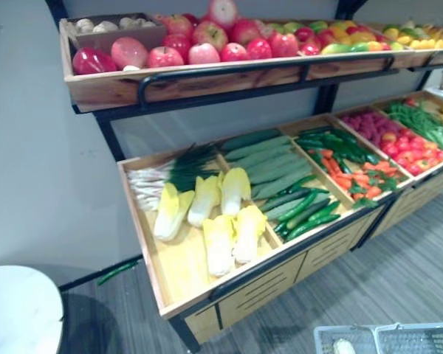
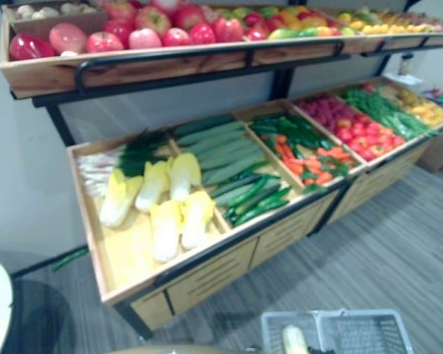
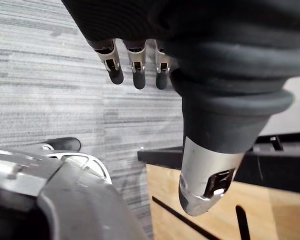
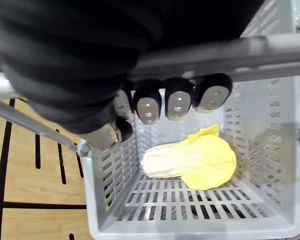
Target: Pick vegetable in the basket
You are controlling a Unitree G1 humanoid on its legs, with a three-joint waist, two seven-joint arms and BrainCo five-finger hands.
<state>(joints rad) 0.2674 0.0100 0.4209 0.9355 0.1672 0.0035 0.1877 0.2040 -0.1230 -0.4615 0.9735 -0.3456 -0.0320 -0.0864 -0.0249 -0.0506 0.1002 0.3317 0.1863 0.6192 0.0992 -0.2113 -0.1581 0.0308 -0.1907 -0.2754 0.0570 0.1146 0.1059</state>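
Our right hand (image 4: 179,102) is clenched round the grey bar handle (image 4: 250,52) of the basket (image 4: 270,165). Its dark fingertips (image 4: 212,95) are hooked under the bar, and the thumb is tucked in close beside them. Straight below that hand, a napa cabbage (image 4: 195,160) lies on its side on the slatted bottom of the grey plastic basket. Its pale stalk end points toward the thumb's side and its yellow leaves point away from it.

Our left hand (image 3: 135,60) hangs with its fingers straight and loose and its thumb (image 3: 205,185) held apart, and we hold nothing in it. Past its fingertips we see the grey striped floor (image 3: 40,75). Beside the thumb is the wooden front of the produce stand (image 3: 275,210).

From the head we see the basket low on the right hand's side, with the cabbage inside it. Beyond both hands stands the lower shelf (image 1: 170,284) of the stand. On the left hand's side it holds spring onions (image 1: 159,177) and a cluster of shelf cabbages (image 1: 207,199). Toward the right hand's side come long pale-green gourds (image 1: 266,158) with cucumbers (image 1: 303,210) in front of them, then carrots (image 1: 354,173) under green peppers (image 1: 332,141), then tomatoes (image 1: 417,151). Above all this, the upper shelf (image 1: 103,88) carries a row of apples (image 1: 207,44).

Out past the left hand we see a white round table (image 1: 18,310). Between it and the stand, a slim green vegetable (image 1: 118,271) lies on the floor.
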